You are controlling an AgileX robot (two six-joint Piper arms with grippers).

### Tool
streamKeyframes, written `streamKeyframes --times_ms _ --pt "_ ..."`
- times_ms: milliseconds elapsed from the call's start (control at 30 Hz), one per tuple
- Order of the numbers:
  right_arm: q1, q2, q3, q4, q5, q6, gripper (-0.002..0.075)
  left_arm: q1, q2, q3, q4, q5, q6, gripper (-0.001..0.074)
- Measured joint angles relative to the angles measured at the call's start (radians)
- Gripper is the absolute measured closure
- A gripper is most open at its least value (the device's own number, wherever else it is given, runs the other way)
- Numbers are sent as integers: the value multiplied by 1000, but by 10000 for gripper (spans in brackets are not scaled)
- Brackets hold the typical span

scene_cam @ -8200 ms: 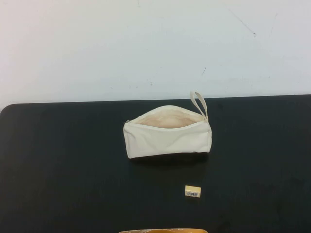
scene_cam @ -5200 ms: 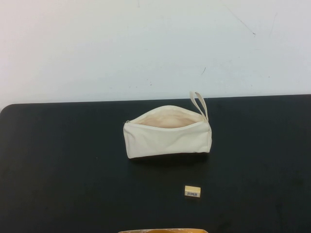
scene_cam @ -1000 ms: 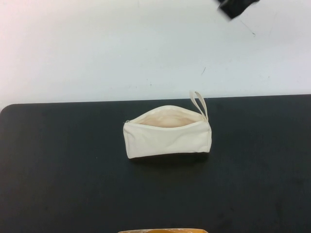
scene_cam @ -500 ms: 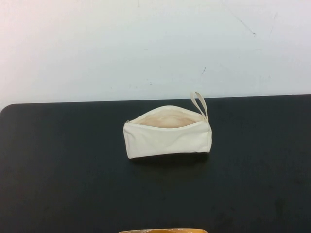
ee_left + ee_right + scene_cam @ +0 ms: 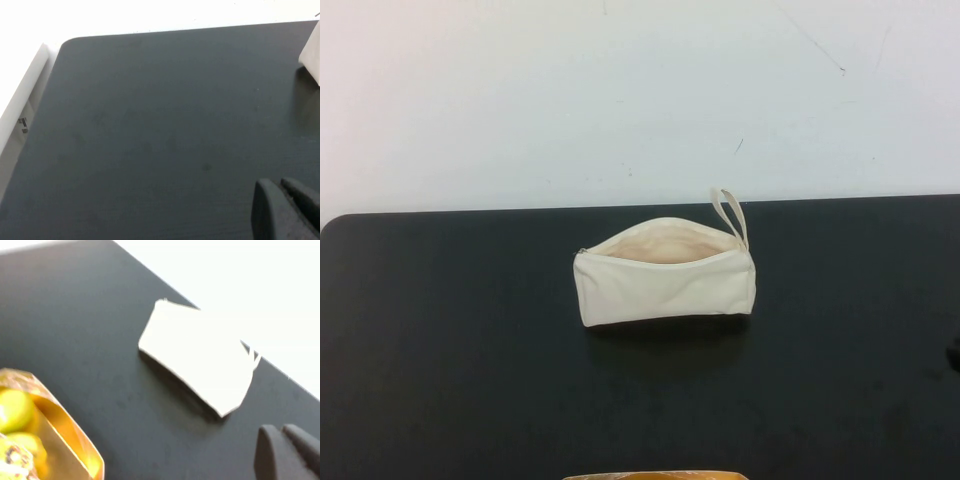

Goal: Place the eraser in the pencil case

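Left gripper (image 5: pixel 286 210) hangs over bare black table (image 5: pixel 150 125), its dark fingers pressed together, holding nothing. Right gripper (image 5: pixel 286 452) sits above the table with the pencil case (image 5: pixel 200 357) ahead of it, fingers likewise together and empty. From the high view the pencil case (image 5: pixel 665 275) lies mid-table, unzipped, its strap at 1 o'clock. No eraser shows anywhere. A gold container (image 5: pixel 55 440) of yellow-green items sits near the right gripper.

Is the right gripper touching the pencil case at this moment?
Apart. In the right wrist view, bare black table lies between the right gripper and the pencil case. The left gripper is also away from it, over the table.
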Motion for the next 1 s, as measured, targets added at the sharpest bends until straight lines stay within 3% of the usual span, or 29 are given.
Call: streamKeyframes --times_ms 200,400,1000 --pt "0 2 176 4 -341 -5 726 0 0 0 0 0 0 736" --pt "0 2 198 8 -631 -28 726 0 0 0 0 0 0 736" --pt "0 2 203 17 -662 -28 726 0 0 0 0 0 0 736"
